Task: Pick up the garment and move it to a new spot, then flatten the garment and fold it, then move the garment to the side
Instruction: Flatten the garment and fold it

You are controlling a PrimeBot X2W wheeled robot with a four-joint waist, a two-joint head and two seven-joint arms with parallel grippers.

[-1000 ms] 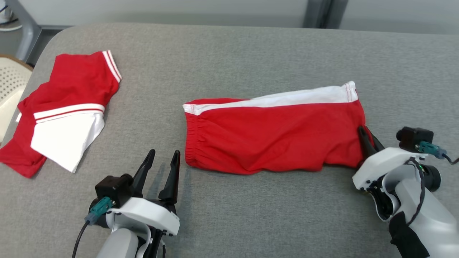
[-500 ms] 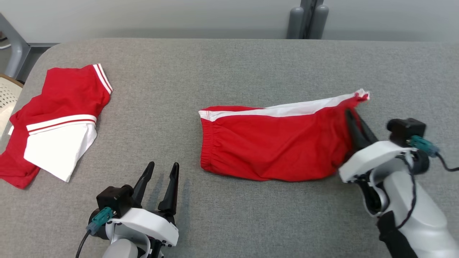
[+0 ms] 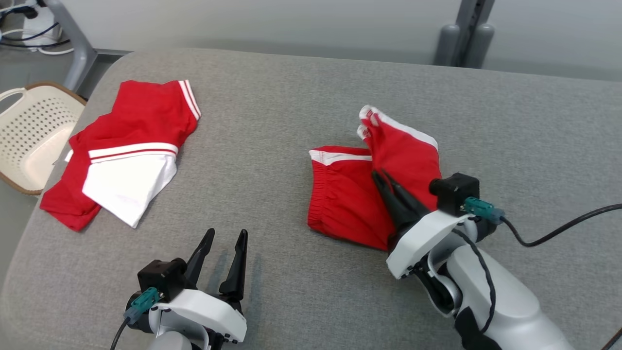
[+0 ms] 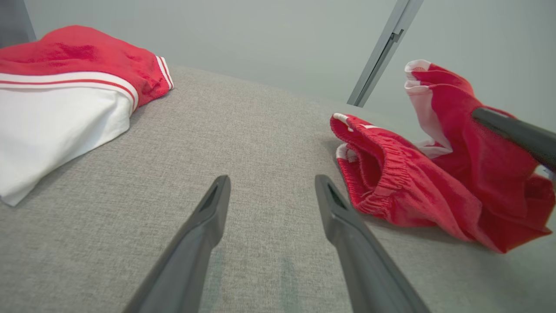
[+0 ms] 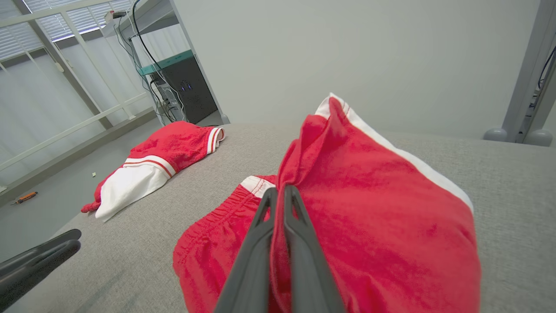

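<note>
The garment (image 3: 131, 146), a red jersey shirt with a white sleeve and striped seams, lies folded at the table's left; it also shows in the left wrist view (image 4: 65, 87) and the right wrist view (image 5: 160, 161). A separate pair of red shorts (image 3: 345, 199) with white edging sits mid-table. My right gripper (image 3: 381, 175) is shut on the shorts' cloth (image 5: 369, 208), holding one end lifted and doubled over toward the elastic waistband (image 4: 412, 182). My left gripper (image 3: 226, 236) stands open and empty near the front edge, between the two red pieces, touching neither.
Everything lies on a grey padded table (image 3: 291, 87). A cream perforated basket (image 3: 29, 126) stands off the table's left edge. A grey post with round feet (image 3: 461, 39) stands behind the far edge. Bare cloth surface stretches to the right of the shorts.
The head camera has shifted. My right gripper has carried the shorts' right end up and leftward over the rest, halving their spread. The left gripper and the garment stay put.
</note>
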